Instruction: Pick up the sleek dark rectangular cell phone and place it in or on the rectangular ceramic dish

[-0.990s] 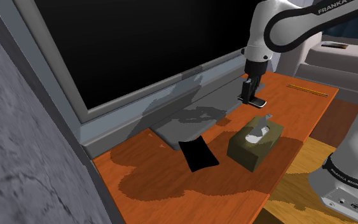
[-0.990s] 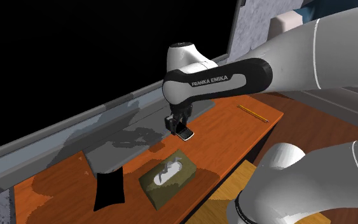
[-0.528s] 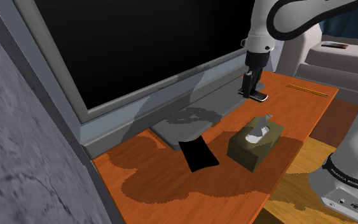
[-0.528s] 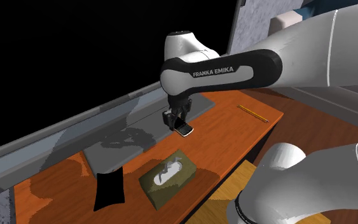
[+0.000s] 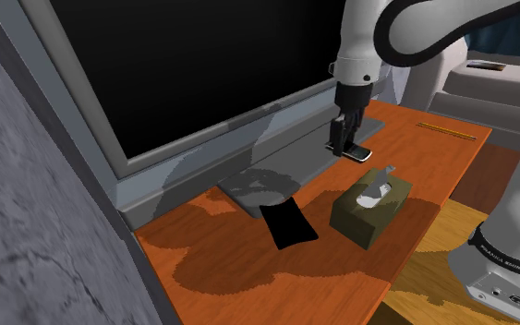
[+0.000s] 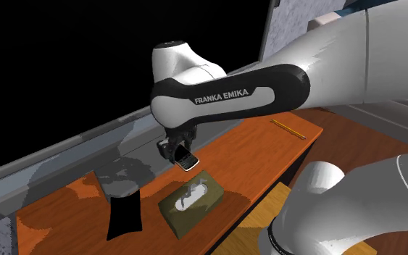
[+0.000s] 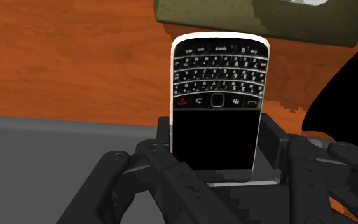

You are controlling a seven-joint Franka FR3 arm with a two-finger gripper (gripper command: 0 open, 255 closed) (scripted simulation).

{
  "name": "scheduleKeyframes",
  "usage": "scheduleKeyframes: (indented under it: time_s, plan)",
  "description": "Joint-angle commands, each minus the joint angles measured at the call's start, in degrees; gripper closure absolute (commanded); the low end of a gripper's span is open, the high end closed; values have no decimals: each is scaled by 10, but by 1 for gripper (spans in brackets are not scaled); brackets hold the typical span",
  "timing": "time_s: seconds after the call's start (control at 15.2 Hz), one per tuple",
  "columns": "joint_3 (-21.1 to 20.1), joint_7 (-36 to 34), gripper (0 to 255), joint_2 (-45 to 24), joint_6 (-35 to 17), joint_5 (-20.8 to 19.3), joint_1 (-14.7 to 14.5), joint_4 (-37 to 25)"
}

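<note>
The cell phone (image 7: 217, 95) is black with a keypad and a pale rim. My gripper (image 7: 215, 146) is shut on its lower end, one finger (image 7: 161, 137) on each side. In the shoulder view the gripper (image 5: 341, 143) holds the phone (image 5: 357, 150) above the orange table, just past the tissue box. A flat black rectangular thing (image 5: 288, 224) lies farther towards that view's left. A long grey slab (image 5: 248, 189) runs along the television side; I cannot tell which of the two is the dish. In the second exterior view the phone (image 6: 188, 160) hangs above the slab's edge.
An olive tissue box (image 5: 370, 208) stands on the orange table (image 5: 248, 268) close beside the gripper. A pencil (image 5: 447, 130) lies at the table's far end. A large television with a grey frame and a black screen stands on the table.
The arm has carried the phone a little way along the table towards the shoulder view's left. The grip stays shut.
</note>
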State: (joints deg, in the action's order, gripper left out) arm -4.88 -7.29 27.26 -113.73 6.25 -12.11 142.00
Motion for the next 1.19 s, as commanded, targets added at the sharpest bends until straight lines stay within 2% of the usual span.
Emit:
scheduleKeyframes:
  time_s: [0.0, 0.46, 0.92, 1.12]
  plan:
    - [-20, -26, 255, -19, -6, 9, -11, -15]
    - [-91, -123, 255, -94, -18, 25, -45, -87]
    - [-157, -231, 255, -199, -21, 6, -74, -196]
    - [-158, -232, 255, -207, -44, 5, -75, -180]
